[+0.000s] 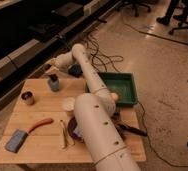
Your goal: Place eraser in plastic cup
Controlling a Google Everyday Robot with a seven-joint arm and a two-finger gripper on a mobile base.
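Observation:
The blue-grey plastic cup (pixel 53 84) stands upright near the far left of the wooden table (pixel 42 150). My white arm reaches from the bottom of the view over the table to the far left. The gripper (pixel 51 73) hangs directly above the cup's mouth, close to its rim. The small yellowish-tan eraser does not show anywhere; I cannot tell whether it is held in the gripper or lies in the cup.
A dark metal can (pixel 28 97) stands left of the cup. A cream-white cup (pixel 68 105) stands by the arm. A flat blue-grey block (pixel 16 140), an orange-handled tool (pixel 39 124) and a thin stick (pixel 63 134) lie in front. A green tray (pixel 118 86) sits at the right.

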